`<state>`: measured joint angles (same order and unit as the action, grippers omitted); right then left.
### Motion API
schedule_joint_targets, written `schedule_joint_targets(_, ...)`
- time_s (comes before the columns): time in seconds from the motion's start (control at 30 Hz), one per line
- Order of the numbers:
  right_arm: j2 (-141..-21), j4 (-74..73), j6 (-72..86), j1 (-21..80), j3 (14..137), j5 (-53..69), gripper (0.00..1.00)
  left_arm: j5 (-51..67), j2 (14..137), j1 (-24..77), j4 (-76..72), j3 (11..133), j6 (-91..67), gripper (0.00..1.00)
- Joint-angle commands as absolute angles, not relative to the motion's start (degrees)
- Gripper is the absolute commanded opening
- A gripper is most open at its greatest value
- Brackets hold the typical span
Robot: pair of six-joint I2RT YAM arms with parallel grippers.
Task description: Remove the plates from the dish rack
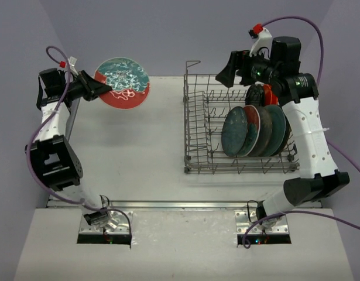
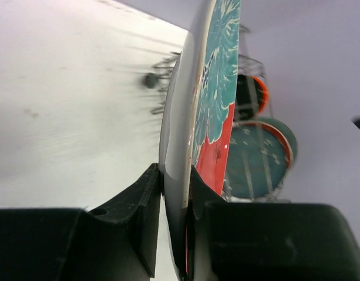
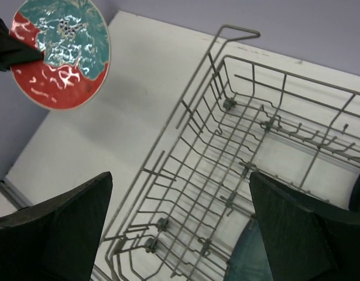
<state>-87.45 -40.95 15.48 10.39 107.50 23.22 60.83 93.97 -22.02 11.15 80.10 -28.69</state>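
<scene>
— Top external view first: where is the patterned plate [image 1: 122,82]?

— Near the far-left corner of the bench [image 1: 127,158], well apart from the dish rack [image 1: 194,117]. The left gripper [image 1: 105,89] has it by the rim, with the red-and-teal face turned up towards the camera.

— Are the fingers really closed on it?

— Yes. In the left wrist view the plate [image 2: 215,88] stands edge-on, and the two dark fingers [image 2: 141,205] pinch its rim from both sides, one on the pale underside and one on the painted face.

— And the right arm?

— The right gripper [image 1: 225,75] hangs over the far side of the rack, close to the raised wire loop [image 1: 192,63]. In the right wrist view its fingers [image 3: 68,222] are spread wide with nothing between them, just tines, wire and part of a dark teal plate below.

— What remains in the rack?

— A row of large plates [image 1: 234,132] stands on edge at the right end, packed together. A dark grey-teal one is in front, then a red-rimmed one, a dark one and a teal one. Behind them sit a smaller black plate [image 1: 254,95] and an orange-red plate [image 1: 268,93]. The left half of the rack holds no plates.

— Does the held plate touch the bench?

— It looks lifted clear, though I cannot tell for certain.
</scene>
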Motion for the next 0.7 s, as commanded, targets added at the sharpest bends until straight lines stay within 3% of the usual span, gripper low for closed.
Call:
schedule_joint_targets(0.0, -89.01, -44.62, 8.27, 10.43, 105.40, 17.38, 0.99, 55.03, 102.00, -21.95, 8.88, 86.39, -27.72, 0.00)
schedule_joint_targets(0.23, -91.77, -44.64, 7.20, 9.67, 106.79, 17.41, 0.99, 45.95, 114.45, -15.27, 19.67, 101.46, -13.91, 0.00)
schedule_joint_targets(0.67, -100.05, -56.98, 5.62, 6.99, 119.64, 19.97, 0.99, 50.97, 134.18, -12.68, 22.85, 117.29, -12.08, 0.00)
